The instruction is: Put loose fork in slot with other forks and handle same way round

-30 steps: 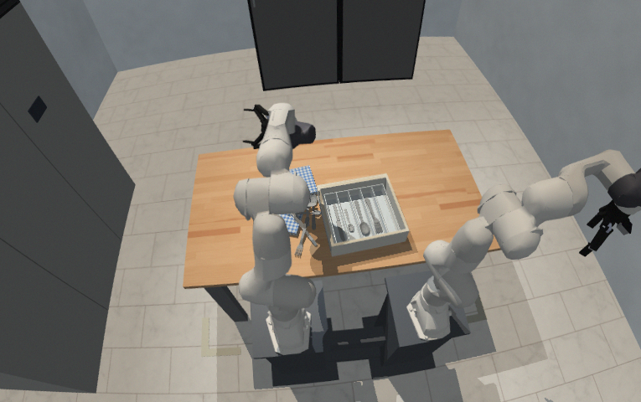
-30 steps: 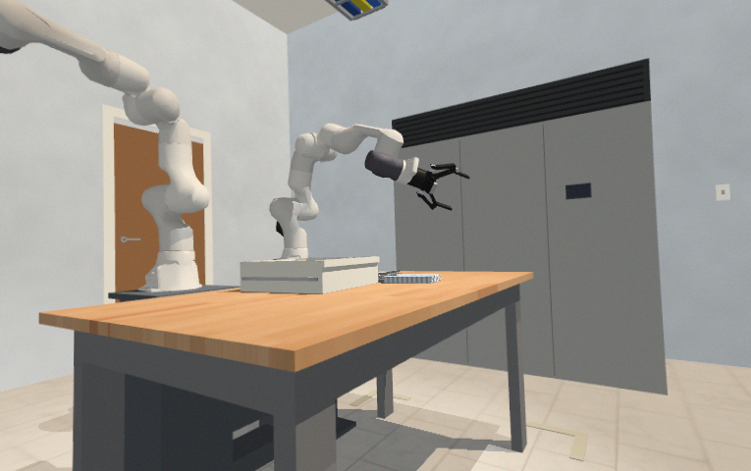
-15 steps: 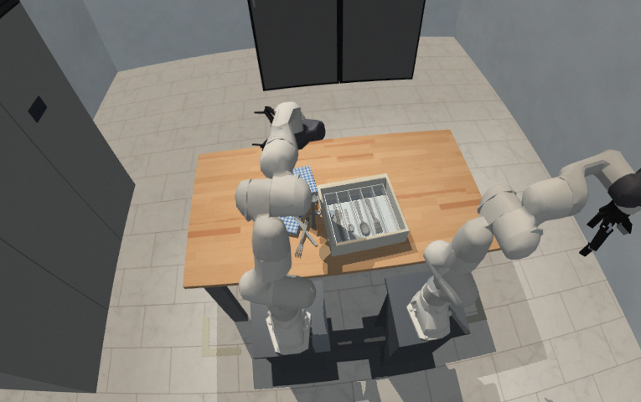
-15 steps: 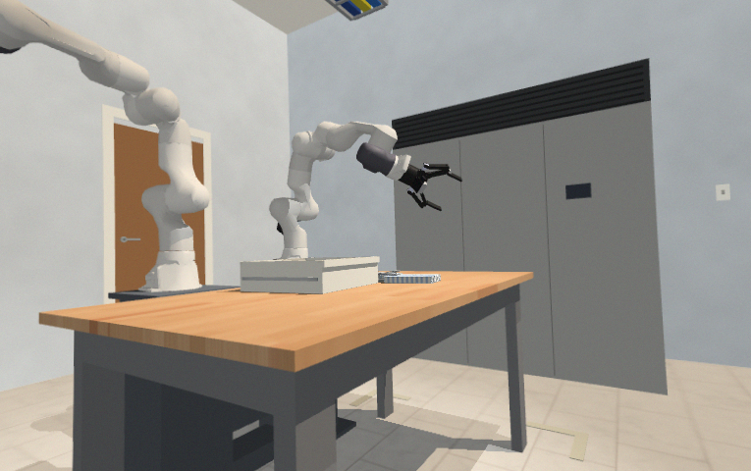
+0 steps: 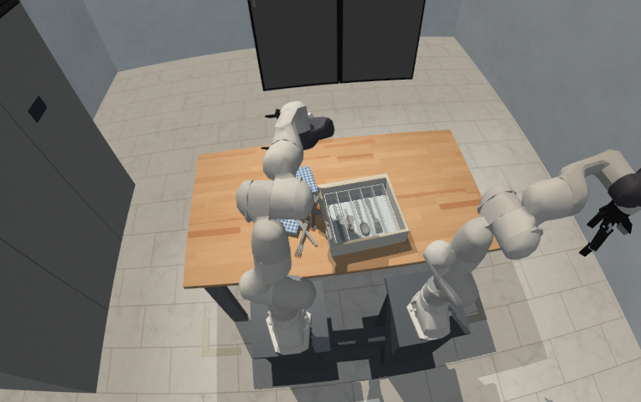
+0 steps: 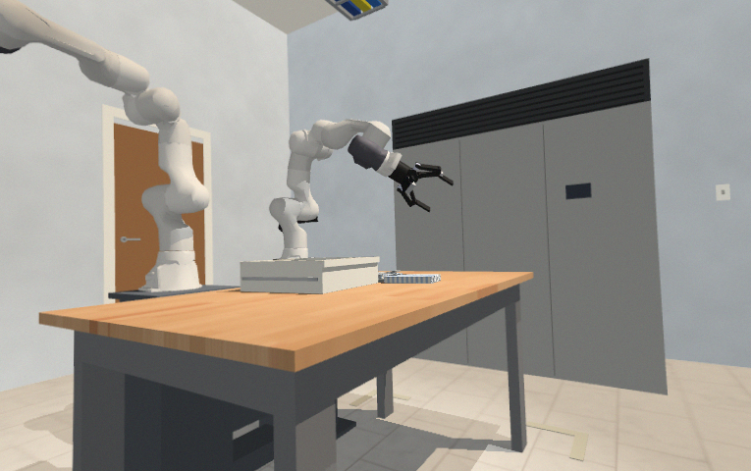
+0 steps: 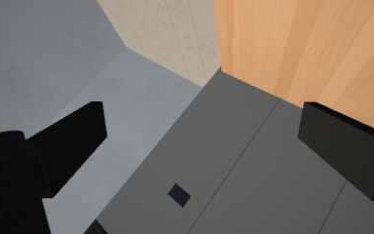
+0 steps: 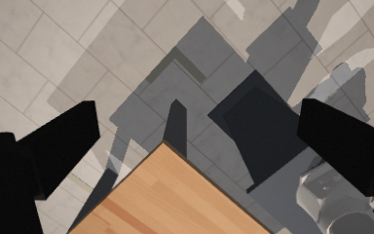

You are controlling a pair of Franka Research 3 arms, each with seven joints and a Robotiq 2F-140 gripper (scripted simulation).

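Note:
A fork (image 5: pixel 300 245) lies on the table left of the box, tines toward the front edge, with another utensil (image 5: pixel 310 237) crossing its handle. The open pale box (image 5: pixel 370 244) (image 6: pixel 280 277) holds the divided tray with several utensils lying lengthwise; which slot holds forks is too small to tell. My left gripper (image 5: pixel 266 131) (image 6: pixel 440 195) (image 7: pixel 202 119) is open and empty, high near the table's far left edge, facing the grey cabinet. My right gripper (image 8: pixel 199 118) is open and empty, high beyond the table's right side. In the exterior view it is cut by the picture edge.
A blue checked cloth (image 5: pixel 306 177) (image 6: pixel 411 279) lies left of the box, partly hidden by my left arm. More metal utensils (image 5: pixel 314 219) lie between cloth and box. The box's raised walls surround the tray. The wooden table (image 5: pixel 413 149) (image 6: pixel 239 327) extends around them.

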